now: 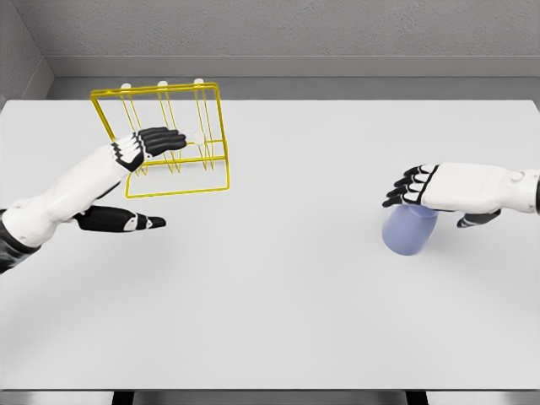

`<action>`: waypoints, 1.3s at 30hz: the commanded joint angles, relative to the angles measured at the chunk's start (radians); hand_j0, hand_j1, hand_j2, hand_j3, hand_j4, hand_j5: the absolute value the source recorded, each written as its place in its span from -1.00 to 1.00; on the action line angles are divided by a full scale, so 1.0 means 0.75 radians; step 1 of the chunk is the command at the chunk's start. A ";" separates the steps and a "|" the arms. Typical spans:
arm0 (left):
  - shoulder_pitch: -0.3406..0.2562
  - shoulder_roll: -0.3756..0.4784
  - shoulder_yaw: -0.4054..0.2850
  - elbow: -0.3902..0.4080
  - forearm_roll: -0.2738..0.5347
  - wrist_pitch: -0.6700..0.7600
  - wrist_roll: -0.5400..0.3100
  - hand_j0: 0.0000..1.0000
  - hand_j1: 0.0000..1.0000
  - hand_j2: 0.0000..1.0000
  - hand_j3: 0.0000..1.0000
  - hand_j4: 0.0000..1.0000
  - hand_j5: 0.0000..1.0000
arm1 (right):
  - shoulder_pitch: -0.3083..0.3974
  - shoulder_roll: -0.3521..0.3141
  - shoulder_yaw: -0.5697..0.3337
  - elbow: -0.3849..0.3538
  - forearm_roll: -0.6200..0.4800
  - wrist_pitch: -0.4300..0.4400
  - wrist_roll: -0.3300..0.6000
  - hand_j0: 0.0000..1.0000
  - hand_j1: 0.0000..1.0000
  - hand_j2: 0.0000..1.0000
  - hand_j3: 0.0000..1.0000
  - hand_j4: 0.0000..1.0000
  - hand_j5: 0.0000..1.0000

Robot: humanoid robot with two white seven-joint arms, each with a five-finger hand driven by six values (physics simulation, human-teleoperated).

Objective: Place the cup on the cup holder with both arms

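White tabletop [278, 321], grey walls behind.

Item: cup [410, 229], pale blue, right side of the tabletop, well apart from the holder. Likely light, rigid, smooth-walled and prone to slip; best taken around the side wall, thumb opposite fingers.

Item: right hand [443, 187], lying palm-down over the cup's top, fingers extended and loosely together, thumb tucked below; no firm grasp evident.

Item: left hand [152, 143], open at the front of the rack, fingers extended, gripping nothing.

Item: cup holder [221, 135], yellow wire rack with white-tipped pegs, far left, appearing tilted; light, stiff, easily shifted.
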 commanded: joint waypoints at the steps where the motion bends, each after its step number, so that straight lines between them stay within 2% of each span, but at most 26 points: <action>1: 0.000 -0.010 -0.046 -0.002 0.007 0.000 0.001 1.00 1.00 1.00 1.00 1.00 1.00 | 0.000 0.011 0.002 0.011 0.002 0.003 0.000 1.00 1.00 1.00 1.00 1.00 1.00; 3: 0.002 -0.010 -0.136 0.000 0.027 0.000 0.005 1.00 1.00 1.00 1.00 1.00 1.00 | 0.000 0.013 0.006 0.009 0.002 0.003 0.000 1.00 1.00 1.00 1.00 1.00 1.00; 6: 0.000 -0.008 -0.298 0.000 0.178 0.000 0.003 1.00 1.00 1.00 1.00 1.00 1.00 | 0.000 0.038 0.006 0.009 0.035 0.003 0.000 1.00 1.00 1.00 1.00 1.00 1.00; 8: 0.000 0.002 -0.388 0.000 0.223 0.000 0.001 1.00 1.00 1.00 1.00 1.00 1.00 | 0.002 0.038 0.006 0.009 0.037 0.003 0.000 1.00 1.00 1.00 1.00 1.00 1.00; 10: 0.000 0.003 -0.433 0.000 0.287 0.000 0.001 1.00 1.00 1.00 1.00 1.00 1.00 | 0.002 0.038 0.006 0.007 0.039 0.003 0.000 0.99 0.99 0.99 0.99 0.99 0.99; 17: -0.018 -0.026 -0.549 -0.002 0.663 0.000 -0.003 1.00 1.00 1.00 1.00 1.00 1.00 | 0.002 0.036 0.006 0.001 0.051 0.003 0.000 0.66 0.66 0.66 0.66 0.66 0.66; 18: -0.027 -0.042 -0.550 -0.002 0.708 0.000 -0.014 1.00 1.00 1.00 1.00 1.00 1.00 | 0.002 0.036 0.006 0.001 0.053 0.003 0.000 0.62 0.62 0.62 0.62 0.62 0.62; 20: -0.035 -0.061 -0.550 0.000 0.786 0.000 -0.104 1.00 1.00 1.00 1.00 1.00 1.00 | 0.002 0.036 0.006 0.001 0.068 0.003 0.000 0.52 0.52 0.52 0.52 0.52 0.52; 23: -0.063 -0.104 -0.545 -0.002 0.837 0.201 -0.126 1.00 1.00 1.00 1.00 1.00 1.00 | 0.002 0.036 0.006 -0.001 0.072 0.003 0.000 0.50 0.50 0.50 0.50 0.50 0.50; 24: -0.090 -0.130 -0.545 0.000 0.853 0.322 -0.126 1.00 1.00 1.00 1.00 1.00 1.00 | 0.002 0.036 0.006 -0.001 0.074 0.003 0.000 0.49 0.49 0.49 0.49 0.49 0.49; 26: -0.102 -0.155 -0.543 0.000 0.856 0.405 -0.126 1.00 1.00 1.00 1.00 1.00 1.00 | 0.002 0.036 0.006 -0.001 0.080 0.003 0.000 0.37 0.37 0.37 0.37 0.37 0.37; 28: -0.121 -0.196 -0.543 0.005 0.853 0.508 -0.126 1.00 1.00 1.00 1.00 1.00 1.00 | 0.002 0.036 0.006 -0.001 0.080 0.003 0.000 0.37 0.37 0.37 0.37 0.37 0.37; 37: -0.127 -0.251 -0.537 0.074 0.851 0.526 -0.126 1.00 1.00 1.00 1.00 1.00 1.00 | 0.002 0.038 0.006 -0.001 0.080 0.003 0.000 0.26 0.26 0.26 0.26 0.26 0.26; 39: -0.127 -0.274 -0.537 0.121 0.851 0.526 -0.128 1.00 1.00 1.00 1.00 1.00 1.00 | 0.002 0.038 0.006 -0.001 0.080 0.003 0.000 0.26 0.26 0.26 0.26 0.26 0.26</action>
